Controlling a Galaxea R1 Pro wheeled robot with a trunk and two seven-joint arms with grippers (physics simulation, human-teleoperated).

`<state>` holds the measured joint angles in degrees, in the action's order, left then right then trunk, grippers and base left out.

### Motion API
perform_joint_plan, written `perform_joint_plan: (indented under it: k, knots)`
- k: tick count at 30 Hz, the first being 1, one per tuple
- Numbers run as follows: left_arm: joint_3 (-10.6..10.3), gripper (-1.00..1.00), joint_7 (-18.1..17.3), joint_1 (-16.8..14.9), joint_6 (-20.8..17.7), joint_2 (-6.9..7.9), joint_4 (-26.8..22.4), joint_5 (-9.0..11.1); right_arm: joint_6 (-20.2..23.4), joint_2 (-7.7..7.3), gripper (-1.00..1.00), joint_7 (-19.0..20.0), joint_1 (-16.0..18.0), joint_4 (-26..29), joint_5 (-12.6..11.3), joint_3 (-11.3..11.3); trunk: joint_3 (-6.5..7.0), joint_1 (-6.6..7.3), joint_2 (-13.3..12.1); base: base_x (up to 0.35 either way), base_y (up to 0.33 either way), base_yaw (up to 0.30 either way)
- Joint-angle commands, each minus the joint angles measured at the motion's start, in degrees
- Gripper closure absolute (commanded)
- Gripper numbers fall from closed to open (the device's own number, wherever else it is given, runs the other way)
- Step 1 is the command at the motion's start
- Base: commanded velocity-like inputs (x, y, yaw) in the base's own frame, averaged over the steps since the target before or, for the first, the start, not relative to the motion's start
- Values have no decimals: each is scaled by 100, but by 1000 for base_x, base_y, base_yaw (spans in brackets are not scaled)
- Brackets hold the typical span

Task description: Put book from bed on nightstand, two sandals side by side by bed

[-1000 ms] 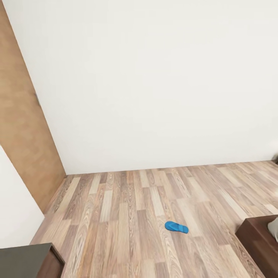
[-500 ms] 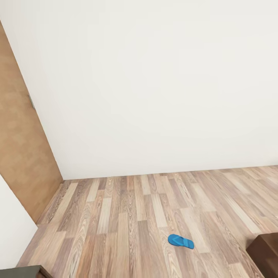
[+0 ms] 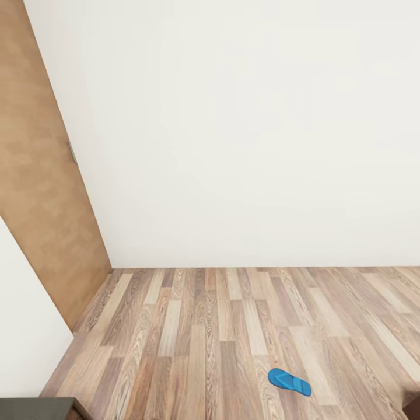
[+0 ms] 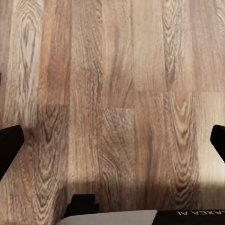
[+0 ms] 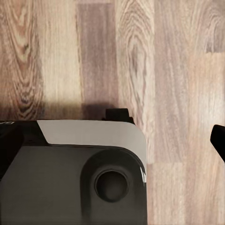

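While wrist views face floor [image 4: 117, 70], head view catches one sandal [image 3: 289, 381].

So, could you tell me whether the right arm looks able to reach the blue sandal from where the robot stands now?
Probably not yet. The blue sandal lies out on the wood-plank floor, well ahead, and the right wrist view shows bare planks beneath. Nothing blocks the way; the robot likely has to drive closer and lower the arm.

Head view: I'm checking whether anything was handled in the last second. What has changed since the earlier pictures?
The camera moved, not the things. The whole picture shifted: the bed's corner at the right edge slid mostly out of frame, the dark cabinet at lower left shrank to a sliver, and more of the door came in. The sandal lies flat on the same floor planks. Nothing was grasped or released.
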<state>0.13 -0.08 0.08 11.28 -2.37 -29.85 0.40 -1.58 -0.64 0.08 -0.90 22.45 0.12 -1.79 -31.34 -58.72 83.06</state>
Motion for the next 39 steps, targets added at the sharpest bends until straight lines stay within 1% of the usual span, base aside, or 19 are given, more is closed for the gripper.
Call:
perform_joint_plan:
  k: [1,4,17,25,39]
  knots:
    - [0,-100,-1,1,10,-1,-3,4,-9,2,-100,1,-4,5,5,-15,-3,0,2,31,0,29]
    - [3,-100,-1,1,7,-1,-2,4,-9,-1,-100,1,0,-1,17,-15,-3,0,2,156,0,15]
    - [-3,-100,-1,1,12,-1,-3,4,-7,-5,-100,6,-2,-14,7,-15,-3,0,2,294,0,1]
    - [2,-100,-1,1,11,-1,-3,4,-2,0,-100,8,0,-21,-23,-15,-3,0,2,76,8,0]
    - [-3,-100,-1,1,5,-1,2,4,-4,1,-100,9,-4,-21,-21,-15,-3,0,2,238,138,0]
